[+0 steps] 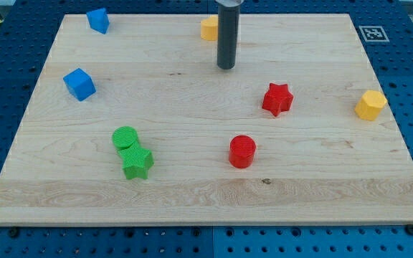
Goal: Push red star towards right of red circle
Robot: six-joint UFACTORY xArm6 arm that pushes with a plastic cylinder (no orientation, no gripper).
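The red star lies right of the board's middle. The red circle sits below it and a little to its left, apart from it. My tip is at the end of the dark rod, above and to the left of the red star, with a gap between them. It touches no block.
A yellow block lies at the top, partly behind the rod. A yellow hexagon sits near the right edge. A blue cube and a blue triangle are at the upper left. A green circle touches a green star.
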